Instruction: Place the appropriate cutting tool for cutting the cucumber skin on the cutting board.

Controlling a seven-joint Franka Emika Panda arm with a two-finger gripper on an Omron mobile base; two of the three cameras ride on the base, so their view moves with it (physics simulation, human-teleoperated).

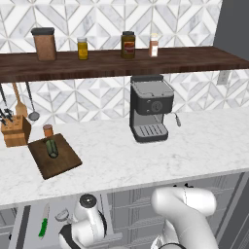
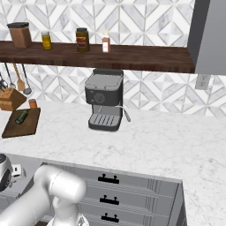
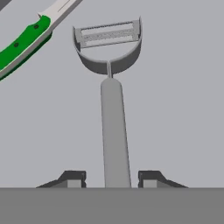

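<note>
Hand (image 3: 112, 180) straddling the peeler (image 3: 111, 100) handle, fingertips (image 3: 73, 178) standing apart on either side, not touching it. Green-handled knife (image 3: 24, 40) lying upper left of the peeler's head. Cucumber (image 1: 51, 148) resting on cutting board (image 1: 61, 163) on the marble surface (image 1: 146, 155).

A white marble counter (image 1: 146, 160) is backed by a wall (image 1: 97, 19) tiled in grey-white chevrons. A dark wooden shelf (image 1: 121, 63) is mounted above, and 4 jars (image 1: 128, 44) are lined along it. A black coffee machine (image 1: 150, 108) is set against the wall, near an outlet (image 1: 223, 77). Grey drawers (image 2: 132, 194) with black handles are seen below. Utensils (image 1: 20, 103) are hung left.
</note>
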